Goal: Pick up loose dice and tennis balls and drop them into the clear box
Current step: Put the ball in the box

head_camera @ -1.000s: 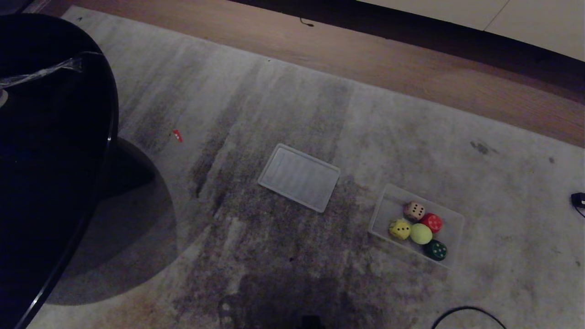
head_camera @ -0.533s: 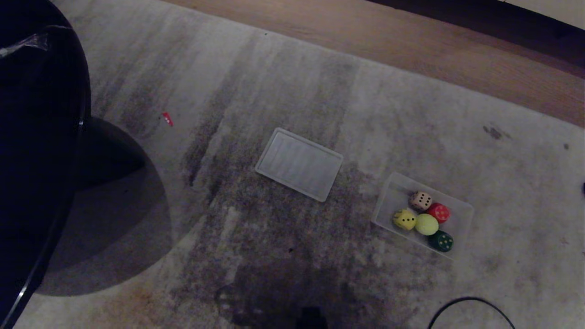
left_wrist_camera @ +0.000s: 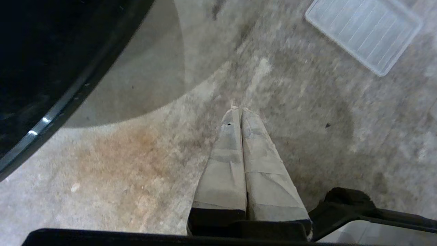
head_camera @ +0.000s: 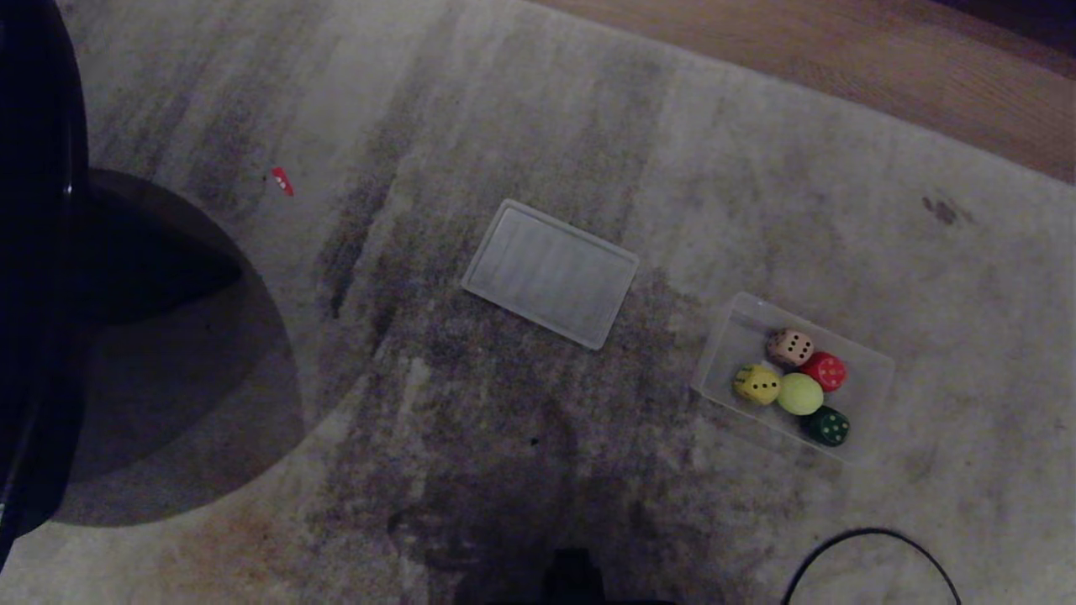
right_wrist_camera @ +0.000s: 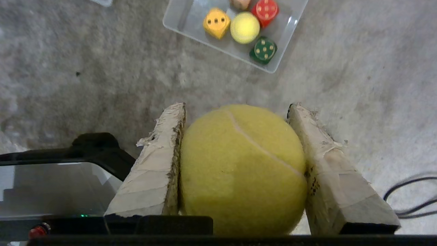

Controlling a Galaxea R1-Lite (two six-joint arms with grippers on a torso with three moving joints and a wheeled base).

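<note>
The clear box (head_camera: 874, 378) (right_wrist_camera: 181, 20) lies on the rug at the right. Inside it are a tan die (head_camera: 790, 346), a red die (head_camera: 825, 370) (right_wrist_camera: 265, 9), a yellow die (head_camera: 756, 383) (right_wrist_camera: 215, 22), a dark green die (head_camera: 828, 426) (right_wrist_camera: 263, 50) and a tennis ball (head_camera: 799, 393) (right_wrist_camera: 244, 27). My right gripper (right_wrist_camera: 236, 110) is shut on a second tennis ball (right_wrist_camera: 242, 167), held above the rug short of the box. My left gripper (left_wrist_camera: 238, 110) hangs shut and empty over the rug. Neither arm shows in the head view.
A flat ribbed translucent lid (head_camera: 551, 272) (left_wrist_camera: 363, 32) lies left of the box. A dark round furniture piece (head_camera: 34, 252) fills the left edge. A black cable (head_camera: 866, 555) loops at the lower right. Wooden floor (head_camera: 841, 59) borders the rug at the back.
The whole head view has shifted: the camera has tilted down, so lid and box sit higher in the picture and the far wall has left the frame. The objects themselves lie as before.
</note>
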